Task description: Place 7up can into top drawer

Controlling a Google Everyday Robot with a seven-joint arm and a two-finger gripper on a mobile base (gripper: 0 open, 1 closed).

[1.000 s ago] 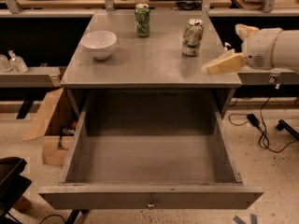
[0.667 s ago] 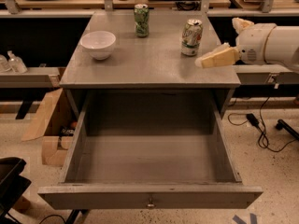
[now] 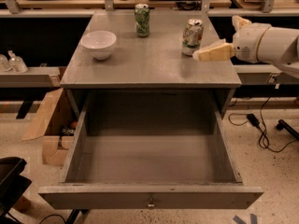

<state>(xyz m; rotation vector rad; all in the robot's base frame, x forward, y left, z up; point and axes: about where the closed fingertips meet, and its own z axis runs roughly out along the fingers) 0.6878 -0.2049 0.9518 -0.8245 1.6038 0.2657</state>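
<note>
The 7up can (image 3: pixel 192 36), pale with green print and a silver top, stands upright on the right rear of the grey table top (image 3: pixel 149 66). My gripper (image 3: pixel 216 37) comes in from the right at can height, just right of the can, open and empty. Its lower cream finger (image 3: pixel 212 53) is roughly level with the can's top. The top drawer (image 3: pixel 149 197) is pulled fully open below the table. Its inside is bare, and a small metal pull sits at the centre of its front panel.
A darker green can (image 3: pixel 142 20) stands at the table's rear centre. A white bowl (image 3: pixel 98 43) sits at the left. Cardboard boxes (image 3: pixel 49 125) lie on the floor at the left, cables (image 3: pixel 261 129) at the right, and a shelf (image 3: pixel 28 73) stands left of the table.
My gripper has moved left and slightly up, from over the table's right edge to just beside the 7up can. The can, bowl and drawer have not moved.
</note>
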